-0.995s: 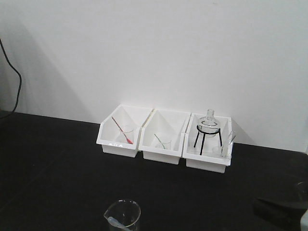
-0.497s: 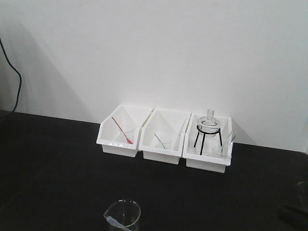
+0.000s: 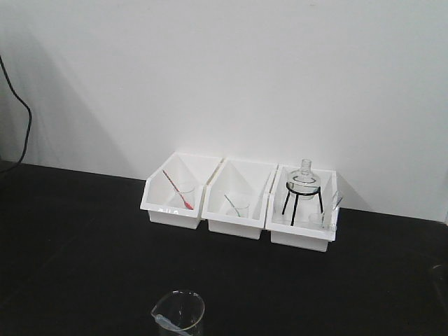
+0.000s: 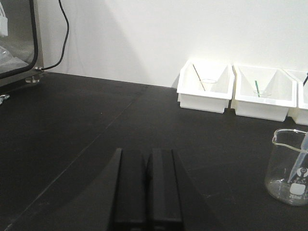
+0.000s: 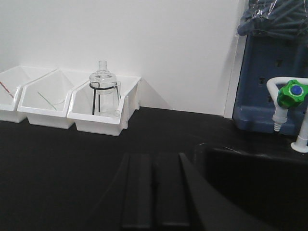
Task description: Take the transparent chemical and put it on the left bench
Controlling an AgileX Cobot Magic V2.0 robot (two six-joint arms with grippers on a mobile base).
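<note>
Left claw (image 4: 147, 192): fingers pressed together, empty, low over the worktop (image 4: 72, 130). Transparent chemical (image 4: 290, 166) stands apart, to its right.

Matte black bench (image 3: 84, 238) under a plain white wall (image 3: 231, 70). Three white bins (image 3: 241, 210) across the frame's centre. Left bin: clear small beaker with a red rod (image 3: 177, 189). Middle bin: green rod (image 4: 258, 88). Right bin: colourless round flask (image 5: 103, 79) on a black tripod (image 5: 96, 98). Bottom centre: transparent beaker (image 4: 290, 166) bearing white printed marks, with a translucent pipette (image 4: 302, 151) inside. Right of the right wrist view: dark blue panel (image 5: 269, 91) and white tap with green handle (image 5: 290, 94), its cap possibly blue. Both grippers, left (image 4: 147, 192) and right (image 5: 154, 195), are black. Black cable (image 3: 21, 112) at upper left.
</note>
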